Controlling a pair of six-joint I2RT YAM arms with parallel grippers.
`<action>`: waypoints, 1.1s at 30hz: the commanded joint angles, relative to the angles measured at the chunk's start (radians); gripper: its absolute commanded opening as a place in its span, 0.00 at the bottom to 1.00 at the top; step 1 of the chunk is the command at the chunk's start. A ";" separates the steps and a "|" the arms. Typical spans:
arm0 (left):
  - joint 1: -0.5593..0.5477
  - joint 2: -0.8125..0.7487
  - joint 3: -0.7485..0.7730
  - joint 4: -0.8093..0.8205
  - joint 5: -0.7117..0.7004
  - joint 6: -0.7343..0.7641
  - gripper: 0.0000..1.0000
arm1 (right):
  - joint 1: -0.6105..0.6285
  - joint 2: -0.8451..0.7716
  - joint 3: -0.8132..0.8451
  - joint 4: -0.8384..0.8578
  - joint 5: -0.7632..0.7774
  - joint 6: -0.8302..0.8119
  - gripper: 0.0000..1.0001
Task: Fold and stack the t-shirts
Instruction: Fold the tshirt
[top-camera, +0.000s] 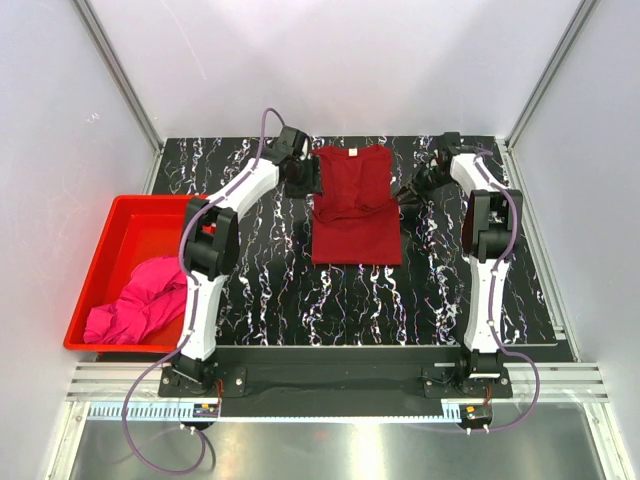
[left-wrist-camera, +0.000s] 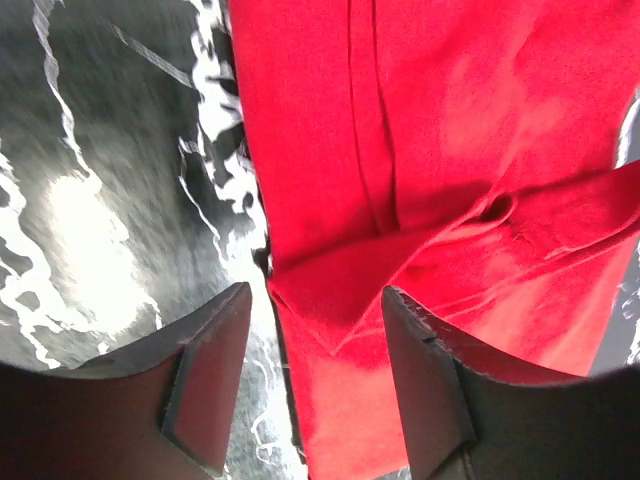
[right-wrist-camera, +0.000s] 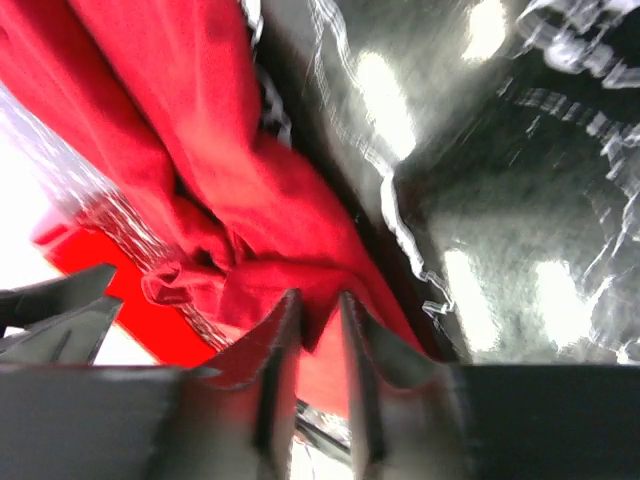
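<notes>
Crimson t-shirt (top-camera: 352, 225) lies flat at the far middle of the black marbled table (top-camera: 270, 300), well clear of the red bin (top-camera: 130, 215). Its sides look already turned in, so it reads as a narrow oblong with a band of cloth crossing its chest. Its long axis runs away from the arms, with the white neck label (top-camera: 352, 152) at the far end and the hem nearest them.

The left gripper (left-wrist-camera: 315, 295) stands wide apart over the shirt's left edge, a folded corner lying loose between the jaws, gripping nothing. The right gripper (right-wrist-camera: 320, 300) is nearly closed on a bunched pinch of the shirt's right edge.

I'd say the job is under halfway: this shirt wants its crosswise folds. The magenta t-shirt (top-camera: 140, 300) sits crumpled in the bin, unfolded, with nothing stacked.
</notes>
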 joint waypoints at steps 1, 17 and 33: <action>0.021 -0.003 0.054 0.012 0.001 0.000 0.62 | -0.015 0.029 0.039 0.106 -0.117 0.142 0.38; -0.039 -0.416 -0.505 0.196 0.060 -0.061 0.44 | 0.213 -0.255 -0.137 -0.057 0.320 -0.159 0.22; -0.042 -0.604 -0.663 0.163 0.045 -0.034 0.43 | 0.355 -0.028 0.054 0.025 0.515 -0.094 0.39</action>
